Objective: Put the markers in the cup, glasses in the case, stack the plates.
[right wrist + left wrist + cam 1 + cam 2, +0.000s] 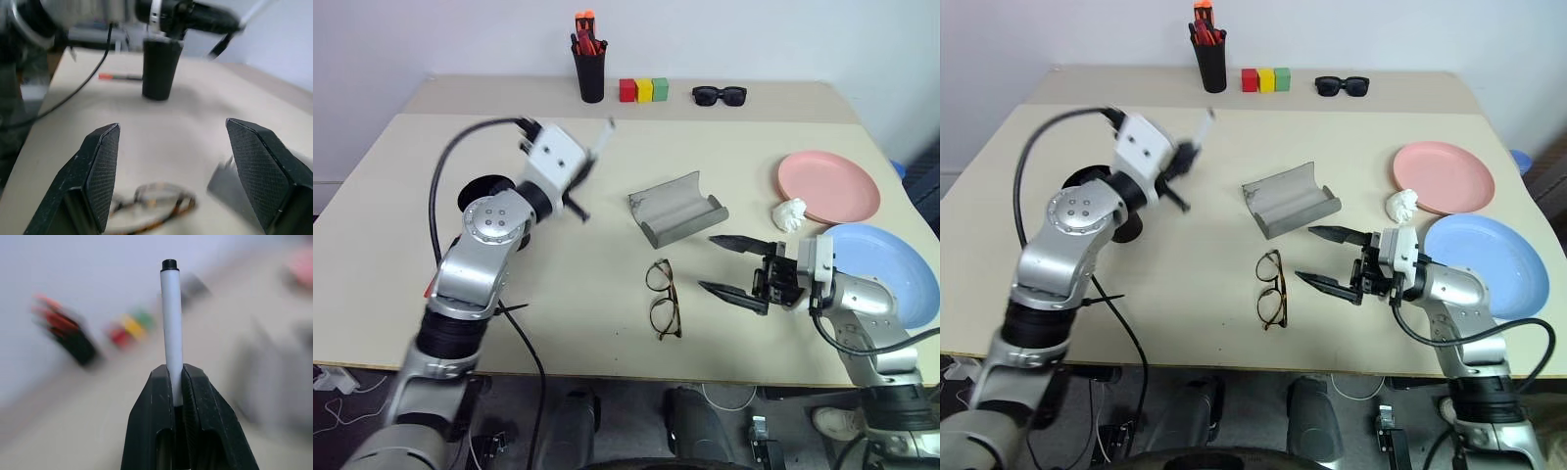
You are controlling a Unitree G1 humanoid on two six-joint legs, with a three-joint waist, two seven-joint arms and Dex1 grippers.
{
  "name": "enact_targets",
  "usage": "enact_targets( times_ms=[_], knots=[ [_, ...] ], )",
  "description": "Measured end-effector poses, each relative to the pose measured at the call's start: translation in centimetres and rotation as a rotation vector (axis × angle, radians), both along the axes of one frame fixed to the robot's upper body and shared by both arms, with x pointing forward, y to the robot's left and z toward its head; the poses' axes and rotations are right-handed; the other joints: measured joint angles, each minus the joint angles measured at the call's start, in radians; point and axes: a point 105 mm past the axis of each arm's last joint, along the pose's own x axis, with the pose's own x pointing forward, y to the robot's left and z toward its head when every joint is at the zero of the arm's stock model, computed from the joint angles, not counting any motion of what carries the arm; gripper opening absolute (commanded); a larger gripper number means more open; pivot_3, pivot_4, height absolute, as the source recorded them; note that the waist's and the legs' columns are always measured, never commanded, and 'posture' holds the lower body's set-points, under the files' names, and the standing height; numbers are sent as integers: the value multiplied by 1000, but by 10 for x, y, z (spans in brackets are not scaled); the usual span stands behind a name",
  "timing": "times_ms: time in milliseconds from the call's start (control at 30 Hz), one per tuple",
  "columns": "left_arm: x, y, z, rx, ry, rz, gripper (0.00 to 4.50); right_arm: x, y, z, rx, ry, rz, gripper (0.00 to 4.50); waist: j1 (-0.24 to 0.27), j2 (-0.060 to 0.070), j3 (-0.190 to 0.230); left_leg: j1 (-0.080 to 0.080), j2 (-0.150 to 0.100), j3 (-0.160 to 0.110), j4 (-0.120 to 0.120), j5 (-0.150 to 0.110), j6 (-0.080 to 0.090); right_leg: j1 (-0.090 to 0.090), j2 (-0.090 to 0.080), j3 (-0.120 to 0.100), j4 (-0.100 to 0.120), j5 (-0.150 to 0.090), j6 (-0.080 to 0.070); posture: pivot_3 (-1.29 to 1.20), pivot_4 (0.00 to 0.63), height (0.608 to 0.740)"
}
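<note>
The left gripper (177, 382) was clamped on the white-ended marker (170, 328), which next needed lowering into the cup (160, 68) near the table's left edge, while the right gripper (736, 266) stood wide and empty.

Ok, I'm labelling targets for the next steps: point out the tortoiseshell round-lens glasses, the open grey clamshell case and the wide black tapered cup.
tortoiseshell round-lens glasses (663, 301): left eye view, on the bridge.
open grey clamshell case (677, 211): left eye view, on the pale lining.
wide black tapered cup (159, 69): right wrist view, on its side wall.
</note>
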Motion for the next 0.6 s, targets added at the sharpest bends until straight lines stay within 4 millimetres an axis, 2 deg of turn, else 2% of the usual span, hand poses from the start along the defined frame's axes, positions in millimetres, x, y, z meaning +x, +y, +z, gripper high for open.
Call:
enact_targets(
  times_ms=[100,300,600],
  knots=[
    [2,28,17,-57,-109,159,15,2,4,3,-8,-16,37,3539,0,1,0,1,0,0,-1,0,0,0,0,0,1,0,0,0,150,740],
    [-3,59,8,-125,-164,374,15,10,13,-2,-1,-3,76,3539,1,0,0,0,0,0,0,0,0,0,0,0,0,0,1,0,150,740],
    [-36,60,-2,-222,-209,454,15,22,12,-8,-5,11,93,3539,0,0,0,0,0,0,0,0,0,0,0,0,1,0,1,0,150,740]
  ],
)
